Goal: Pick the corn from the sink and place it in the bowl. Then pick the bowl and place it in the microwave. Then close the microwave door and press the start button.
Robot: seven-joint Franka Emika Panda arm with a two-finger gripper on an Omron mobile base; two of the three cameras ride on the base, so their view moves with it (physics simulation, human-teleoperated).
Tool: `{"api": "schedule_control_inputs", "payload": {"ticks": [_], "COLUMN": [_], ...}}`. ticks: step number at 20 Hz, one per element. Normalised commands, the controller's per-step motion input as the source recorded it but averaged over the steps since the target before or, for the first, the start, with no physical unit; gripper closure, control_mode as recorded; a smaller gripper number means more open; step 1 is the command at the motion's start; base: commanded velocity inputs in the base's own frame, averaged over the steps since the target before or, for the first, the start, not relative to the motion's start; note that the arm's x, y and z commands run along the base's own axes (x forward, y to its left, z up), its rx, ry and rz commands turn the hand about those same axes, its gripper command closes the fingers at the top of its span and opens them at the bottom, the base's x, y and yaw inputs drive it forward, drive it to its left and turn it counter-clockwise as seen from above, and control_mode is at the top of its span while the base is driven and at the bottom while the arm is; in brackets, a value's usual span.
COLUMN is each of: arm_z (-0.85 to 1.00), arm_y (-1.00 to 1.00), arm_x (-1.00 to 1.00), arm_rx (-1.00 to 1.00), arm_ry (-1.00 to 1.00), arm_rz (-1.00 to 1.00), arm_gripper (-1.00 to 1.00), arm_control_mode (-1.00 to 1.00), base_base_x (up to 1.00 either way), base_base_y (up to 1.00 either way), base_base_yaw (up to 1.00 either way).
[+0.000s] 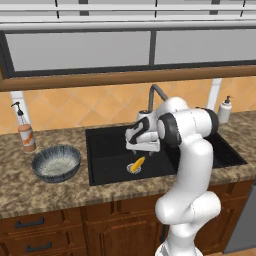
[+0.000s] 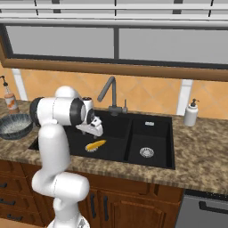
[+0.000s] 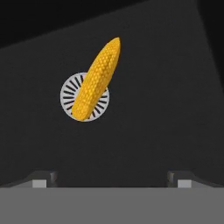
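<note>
Because the corn (image 3: 96, 78) lies on the sink (image 1: 107, 150) drain, you hold the open pincer (image 3: 111, 180) right above it.

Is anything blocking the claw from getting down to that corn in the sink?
Nothing visible. The corn lies across the drain on the sink floor, with the open gripper above it and bare basin between.
</note>
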Motion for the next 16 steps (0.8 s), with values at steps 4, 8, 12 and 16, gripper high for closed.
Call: {"api": "schedule_control_inputs", "payload": {"ticks": [4, 8, 12, 16], "arm_z": [-0.39, -0.38, -0.54, -0.57], "arm_y": [0.00, 0.00, 0.00, 0.00], "arm_x": [0.52, 0.31, 0.35, 0.05], "arm_rx": [0.00, 0.00, 0.00, 0.00], "arm_ry": [0.01, 0.00, 0.00, 0.01], "arm_rz": [0.00, 0.00, 0.00, 0.00], "arm_gripper": [-1.00, -1.00, -1.00, -1.00], "arm_control_mode": [-1.00, -1.00, -1.00, -1.00], "base_base_x": [0.00, 0.00, 0.00, 0.00], "base_base_y": [0.00, 0.00, 0.00, 0.00], "base_base_yaw": [0.00, 0.00, 0.00, 0.00]}}
